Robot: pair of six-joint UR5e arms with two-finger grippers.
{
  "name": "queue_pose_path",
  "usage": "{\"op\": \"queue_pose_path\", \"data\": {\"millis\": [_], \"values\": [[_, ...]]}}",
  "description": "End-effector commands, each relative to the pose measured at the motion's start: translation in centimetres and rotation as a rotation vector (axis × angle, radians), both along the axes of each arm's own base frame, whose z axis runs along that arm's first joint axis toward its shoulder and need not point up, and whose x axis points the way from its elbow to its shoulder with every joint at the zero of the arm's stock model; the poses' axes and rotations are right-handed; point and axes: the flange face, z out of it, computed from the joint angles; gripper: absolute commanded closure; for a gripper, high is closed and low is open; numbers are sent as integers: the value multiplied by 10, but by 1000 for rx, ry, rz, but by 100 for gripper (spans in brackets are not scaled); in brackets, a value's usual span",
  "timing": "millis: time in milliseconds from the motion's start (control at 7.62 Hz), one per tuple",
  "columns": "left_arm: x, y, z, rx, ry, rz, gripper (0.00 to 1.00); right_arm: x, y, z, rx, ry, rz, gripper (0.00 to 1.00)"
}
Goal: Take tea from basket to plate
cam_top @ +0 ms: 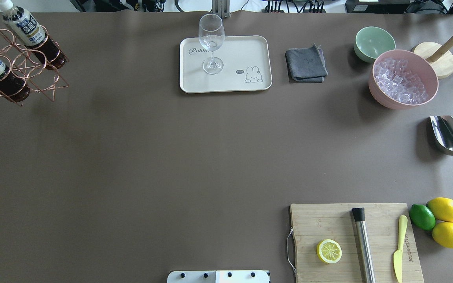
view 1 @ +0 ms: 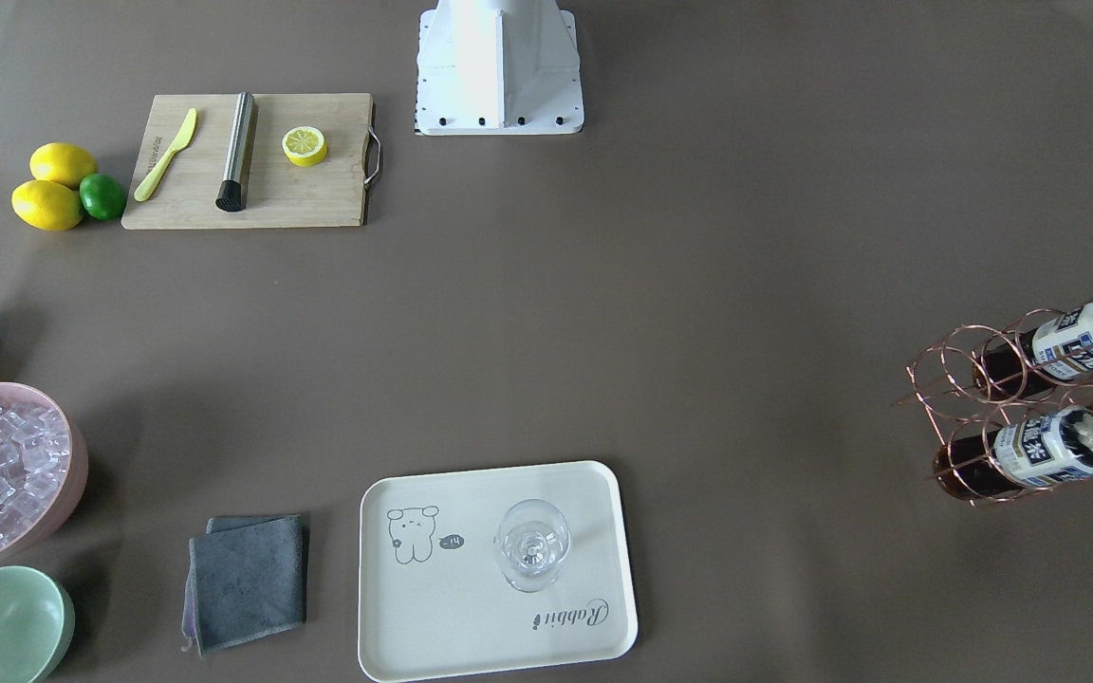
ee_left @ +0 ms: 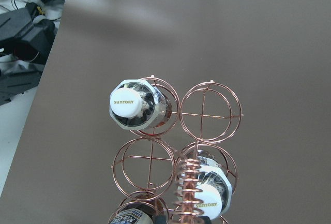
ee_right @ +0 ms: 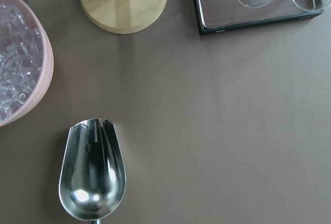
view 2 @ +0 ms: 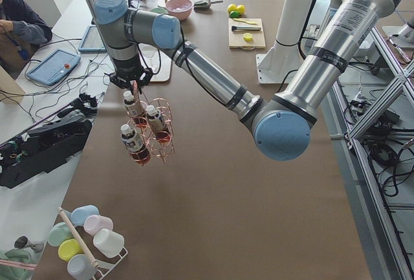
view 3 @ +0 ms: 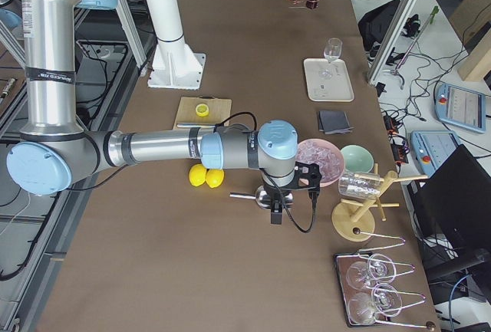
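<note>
The basket (view 1: 973,365) is a copper wire rack at the table's far left end (cam_top: 34,67). Three tea bottles lie in its ring cells: two show in the front view (view 1: 1073,341) (view 1: 1049,446), and white caps show in the left wrist view (ee_left: 129,102). My left gripper (view 2: 132,83) is at the basket's handle; I cannot tell whether it is open or shut. The plate (cam_top: 242,51) is a cream tray that holds a stemmed glass (cam_top: 210,39). My right gripper (view 3: 276,213) is far off over a metal scoop (ee_right: 93,177); I cannot tell its state.
A pink ice bowl (cam_top: 403,78), a green bowl (cam_top: 374,43) and a grey cloth (cam_top: 305,65) stand right of the plate. A cutting board (cam_top: 352,243) carries a lemon half, a steel bar and a knife. Lemons and a lime (cam_top: 441,220) lie beside it.
</note>
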Motion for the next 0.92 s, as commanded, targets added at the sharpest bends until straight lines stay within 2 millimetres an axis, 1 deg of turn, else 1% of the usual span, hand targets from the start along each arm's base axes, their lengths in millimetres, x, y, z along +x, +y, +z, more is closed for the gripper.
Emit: {"op": "queue_pose_path", "data": {"millis": [0, 131, 263, 394, 525, 657, 788], "values": [[61, 22, -80, 127, 19, 67, 100, -1, 7, -4, 8, 4, -3, 0], [96, 36, -109, 150, 35, 94, 100, -4, 7, -2, 8, 5, -12, 0], [133, 50, -136, 153, 56, 116, 100, -6, 6, -6, 19, 4, -17, 0], [161, 57, -161, 171, 74, 148, 100, -20, 2, -14, 33, 5, -43, 0], [178, 68, -188, 147, 97, 123, 100, -35, -4, -30, 59, -5, -64, 0], [206, 82, -205, 152, 97, 134, 100, -55, -12, -68, 92, -13, -59, 0], [231, 92, -229, 160, 101, 142, 100, -83, -21, -108, 118, -33, -56, 0]]}}
